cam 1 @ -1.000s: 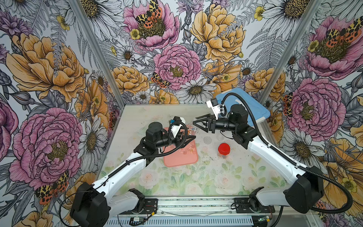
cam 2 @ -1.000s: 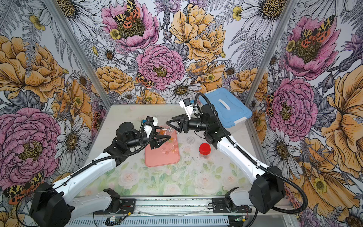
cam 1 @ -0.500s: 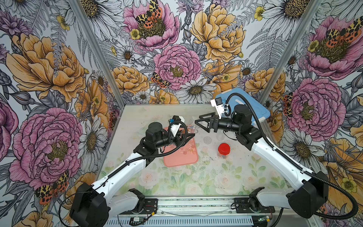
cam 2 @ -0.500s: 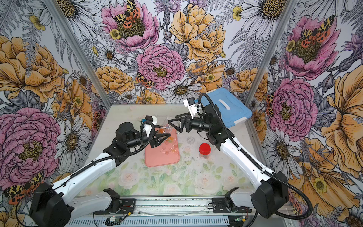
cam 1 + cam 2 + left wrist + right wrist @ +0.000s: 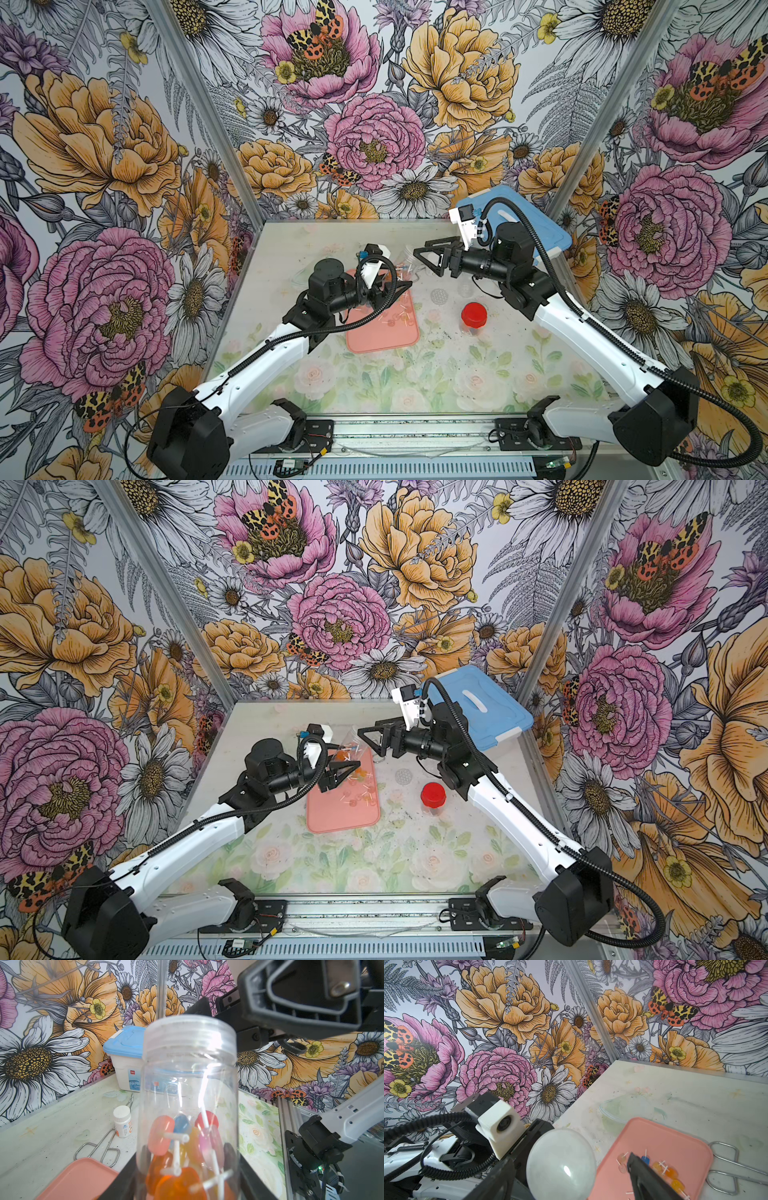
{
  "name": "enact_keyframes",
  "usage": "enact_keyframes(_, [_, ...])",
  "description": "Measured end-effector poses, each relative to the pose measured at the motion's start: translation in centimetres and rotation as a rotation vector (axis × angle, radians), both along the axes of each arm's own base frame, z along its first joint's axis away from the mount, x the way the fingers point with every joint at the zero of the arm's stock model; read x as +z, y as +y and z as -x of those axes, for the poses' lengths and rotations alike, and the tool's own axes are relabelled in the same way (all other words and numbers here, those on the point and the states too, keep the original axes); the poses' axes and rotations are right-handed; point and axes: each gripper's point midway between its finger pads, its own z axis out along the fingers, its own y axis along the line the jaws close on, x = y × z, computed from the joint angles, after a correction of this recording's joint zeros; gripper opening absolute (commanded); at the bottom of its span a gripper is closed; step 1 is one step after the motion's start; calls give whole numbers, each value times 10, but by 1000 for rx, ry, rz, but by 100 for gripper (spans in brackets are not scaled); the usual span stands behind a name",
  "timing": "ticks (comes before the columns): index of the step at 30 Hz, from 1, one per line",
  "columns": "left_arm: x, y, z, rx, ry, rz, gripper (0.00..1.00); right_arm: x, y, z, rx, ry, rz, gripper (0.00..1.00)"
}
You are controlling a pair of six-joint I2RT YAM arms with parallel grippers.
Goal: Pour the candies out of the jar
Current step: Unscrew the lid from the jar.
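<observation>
My left gripper point(image 5: 187, 1185) is shut on the base end of a clear plastic jar point(image 5: 189, 1076), held tilted above the far end of a pink tray point(image 5: 374, 340). Several candies point(image 5: 182, 1147), orange, pink and blue on white sticks, lie inside the jar near my fingers. More candies point(image 5: 357, 789) lie loose on the tray point(image 5: 664, 1140). My right gripper point(image 5: 571, 1157) stands open around the jar's threaded far end point(image 5: 560, 1165), with a gap showing on at least one side. In both top views the two grippers point(image 5: 409, 284) point(image 5: 426, 262) meet over the tray's far edge.
A red-lidded jar point(image 5: 473, 316) stands right of the tray, with a small round mesh disc point(image 5: 439, 296) behind it. A blue-lidded white box point(image 5: 478, 704) fills the back right corner. Metal tongs point(image 5: 724, 1167) and a white pill bottle point(image 5: 122, 1121) lie beside the tray. A clear lid point(image 5: 614, 1109) is still on the jar in my left gripper.
My right gripper's jaws have spread wide apart at the jar's far end, and its wrist has drawn slightly back to the right. The left arm and the jar have stayed put.
</observation>
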Motion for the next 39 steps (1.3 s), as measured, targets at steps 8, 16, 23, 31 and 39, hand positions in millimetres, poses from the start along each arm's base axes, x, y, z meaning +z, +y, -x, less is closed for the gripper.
enact_keyframes(8, [-1,-2,1,0,-1,-4,0,-4,9,1,14,-5,17,78])
enact_keyframes(16, [-2,-1,1,2,-3,-11,0,-6,10,1,17,-6,22,65])
enact_keyframes(23, [-7,-2,0,3,9,-20,0,-10,13,0,22,3,27,55])
enact_keyframes(31, [-7,-1,-1,8,2,-24,0,-10,12,-2,21,4,26,46])
enact_keyframes(39, [-7,-1,-1,7,3,-24,0,-11,7,-1,87,61,-8,45])
